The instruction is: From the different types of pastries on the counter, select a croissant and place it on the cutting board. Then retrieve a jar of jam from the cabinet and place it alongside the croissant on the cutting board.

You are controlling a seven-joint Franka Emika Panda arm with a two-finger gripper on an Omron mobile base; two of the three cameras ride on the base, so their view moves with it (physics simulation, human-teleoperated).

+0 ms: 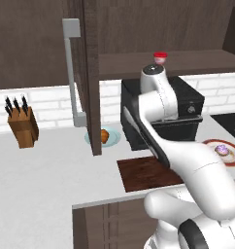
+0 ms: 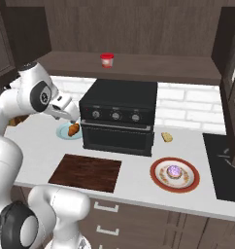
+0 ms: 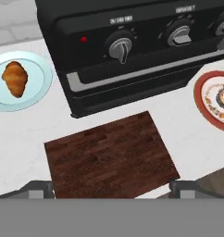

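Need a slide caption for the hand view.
Open end effector above bare cutting board; croissant on blue plate beside black oven.

**Dark wood kitchen with white brick backsplash**

A white brick backsplash [image 2: 187, 104] runs along the back wall, under an open dark wooden shelf [image 2: 139, 65]. Dark brown wood panelling [image 2: 139, 24] covers the wall above, at twelve o'clock. A black countertop oven [image 2: 119, 114] sits at the centre of the bench, its three knobs facing forward. At nine o'clock in the left base view stands a wooden knife block [image 1: 23, 125] with black handles. A black cooktop [image 2: 224, 165] lies at three o'clock. Brown drawer fronts [image 2: 139, 221] with pale handles run below. The light is even and soft.
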